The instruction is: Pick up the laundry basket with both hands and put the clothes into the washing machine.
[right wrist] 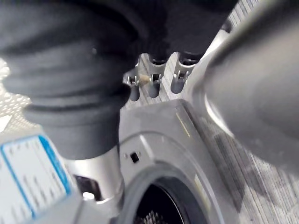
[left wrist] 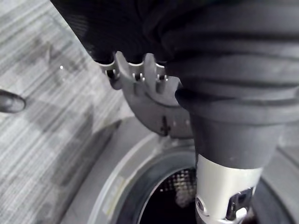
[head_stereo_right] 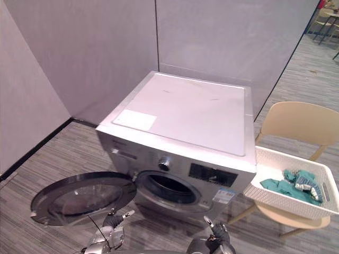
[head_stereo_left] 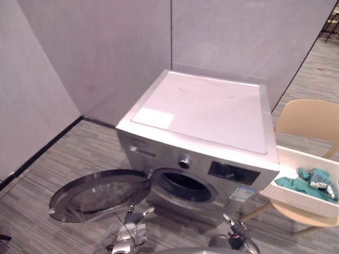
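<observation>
Nearest item: left robot hand [head_stereo_left: 130, 228], low in front of the washing machine [head_stereo_left: 206, 114], near the hinge side of its door [head_stereo_left: 100, 193]. Its fingers look loosely spread and hold nothing, though little of them shows. Its wrist view looks past the fingers onto the machine's front ring.

Right robot hand [head_stereo_left: 237, 233]: low in front of the washing machine's front right corner. Fingers are relaxed, one pointing up, with nothing grasped.

Washing machine: silver front-loader with a white top, set into the corner of grey partition walls [head_stereo_left: 106, 53]. The door is swung wide open to the machine's left. The drum opening [head_stereo_left: 185, 185] is dark and uncovered; what is inside cannot be told. A round knob [head_stereo_left: 184, 160] sits just above the opening.

Laundry basket [head_stereo_left: 296, 201]: white with lattice walls, just beside the washing machine's front right corner, resting on the seat of a beige chair [head_stereo_left: 310, 119]. It is well apart from both robot hands, touched by neither; the right robot hand is the nearer one, lower and more in front of the machine.

Clothes [head_stereo_left: 312, 182]: teal pieces with one grey-striped piece, heaped inside the laundry basket below its rim, none in the washing machine's opening so far as shows.

Floor [head_stereo_left: 79, 153]: grey striped carpet around the washing machine.
</observation>
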